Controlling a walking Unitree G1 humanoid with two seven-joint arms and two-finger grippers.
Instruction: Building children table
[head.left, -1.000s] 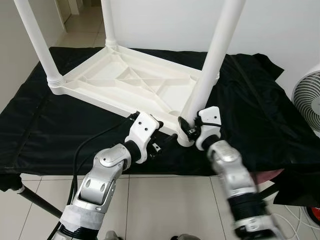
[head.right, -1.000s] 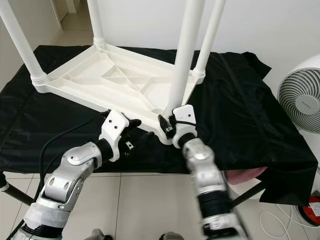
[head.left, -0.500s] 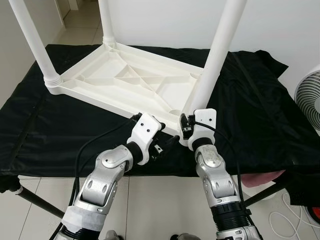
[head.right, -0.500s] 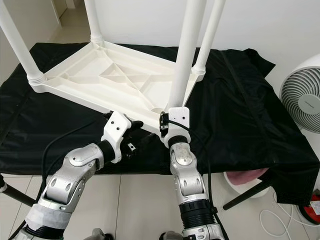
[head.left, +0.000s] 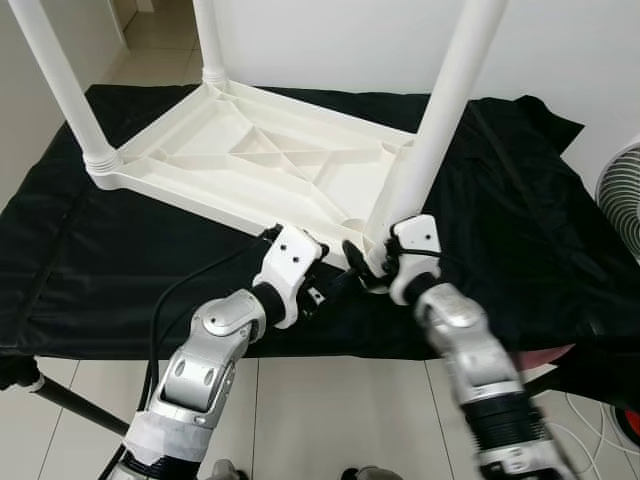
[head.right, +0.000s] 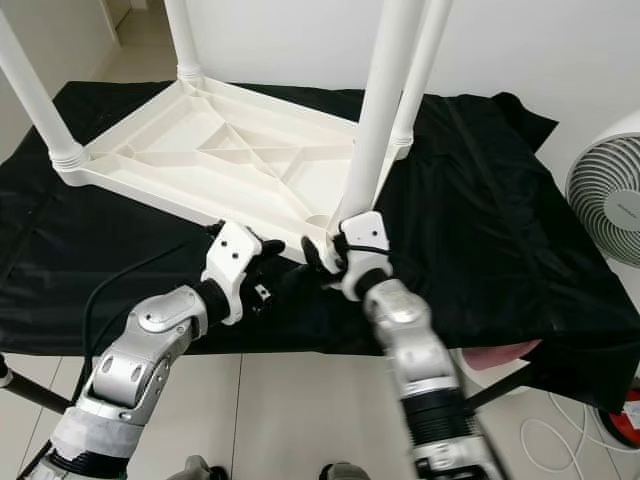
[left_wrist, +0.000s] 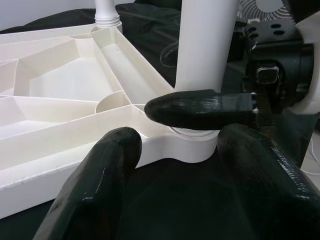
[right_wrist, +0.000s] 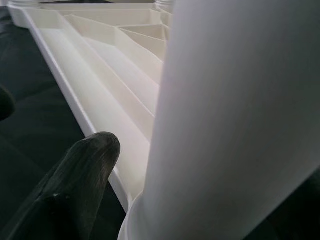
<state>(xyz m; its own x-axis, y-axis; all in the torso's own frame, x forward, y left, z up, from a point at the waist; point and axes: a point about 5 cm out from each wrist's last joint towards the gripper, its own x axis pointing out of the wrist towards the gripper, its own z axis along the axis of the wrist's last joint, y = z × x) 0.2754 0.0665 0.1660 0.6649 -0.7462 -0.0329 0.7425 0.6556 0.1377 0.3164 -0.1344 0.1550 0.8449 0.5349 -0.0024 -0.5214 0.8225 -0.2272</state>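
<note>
The white plastic table lies upside down at frame centre, ribbed underside up. The right hand is open around its near leg; the left hand is apart.

A black cloth covers the work surface, a white fan stands at the right, pale floor tiles lie below.

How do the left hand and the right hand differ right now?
The right hand is open around the base of the near table leg; the left hand sits open beside the corner of the tabletop, holding nothing. Both are at the same near corner.
</note>
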